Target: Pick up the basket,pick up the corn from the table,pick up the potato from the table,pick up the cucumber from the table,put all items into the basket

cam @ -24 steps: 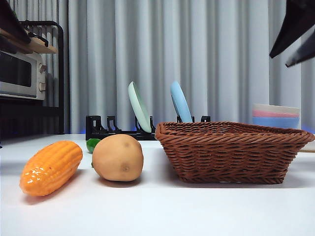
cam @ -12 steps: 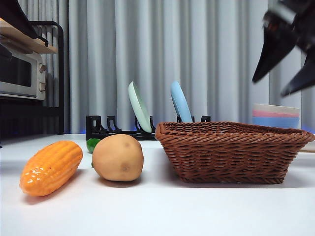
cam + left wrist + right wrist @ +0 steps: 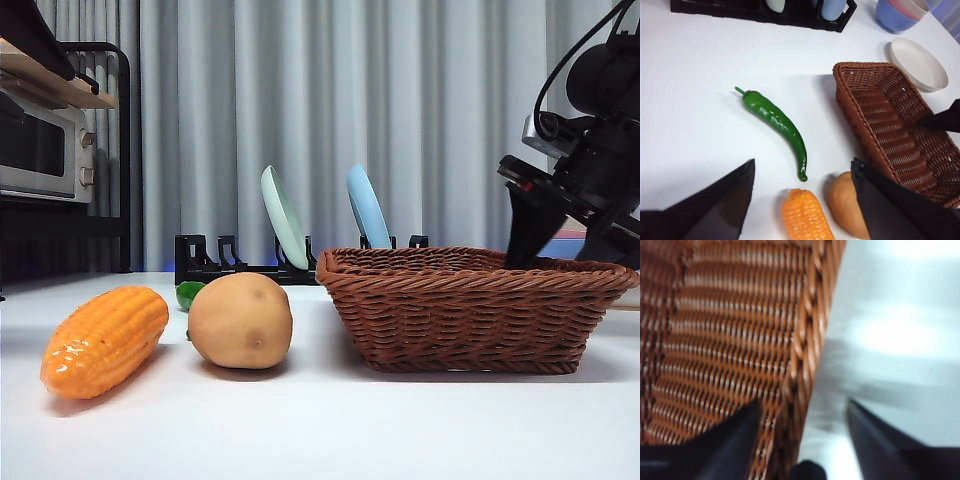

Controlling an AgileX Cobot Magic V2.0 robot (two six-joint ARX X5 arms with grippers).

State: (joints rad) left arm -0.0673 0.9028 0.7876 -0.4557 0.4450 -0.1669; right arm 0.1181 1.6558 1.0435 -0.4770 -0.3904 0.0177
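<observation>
Right gripper (image 3: 802, 410) spread wide, I straddle basket (image 3: 470, 305) rim at its 3 o'clock wall, one jaw inside, for lift. Left gripper (image 3: 802, 200) wide, waiting above corn (image 3: 805, 220), potato (image 3: 847, 205). Cucumber (image 3: 777, 122) on worktop (image 3: 700, 110), 9 o'clock of basket.

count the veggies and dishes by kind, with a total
corn: 1
potato: 1
cucumber: 1
basket: 1
racked plates: 2
white plate: 1
stacked bowls: 2 or more, unclear
total: at least 9
</observation>
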